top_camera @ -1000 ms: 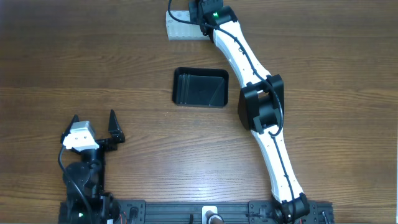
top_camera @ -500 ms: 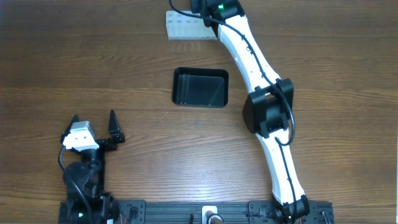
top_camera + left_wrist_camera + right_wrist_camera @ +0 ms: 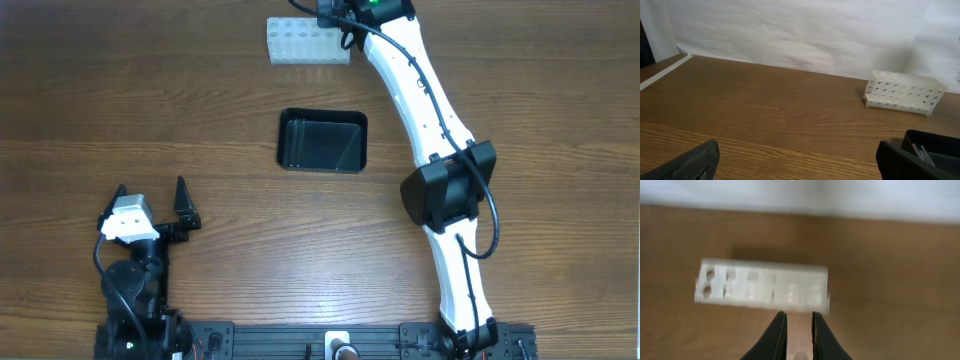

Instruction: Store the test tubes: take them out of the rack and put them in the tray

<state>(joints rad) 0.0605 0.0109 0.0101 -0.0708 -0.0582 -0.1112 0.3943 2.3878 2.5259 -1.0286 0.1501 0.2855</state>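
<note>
The white test tube rack (image 3: 308, 42) stands at the far edge of the table, with the black tray (image 3: 322, 141) nearer, toward the middle. My right gripper (image 3: 332, 12) hangs lifted over the rack's right end. In the right wrist view the rack (image 3: 762, 286) lies below, and the right gripper (image 3: 799, 336) holds its fingers a narrow gap apart on a faint clear test tube (image 3: 799, 352). My left gripper (image 3: 152, 196) rests open near its base, far from both. From the left wrist view, the rack (image 3: 902, 92) and the tray (image 3: 940, 142) holding clear tubes (image 3: 920, 150) show.
Bare wooden table lies all around the rack and tray. A white wall (image 3: 805, 30) rises just behind the rack. The right arm's long white link (image 3: 425, 100) stretches over the table to the right of the tray.
The right arm has swung toward the far right and its gripper has risen from the rack. The left arm has stayed still.
</note>
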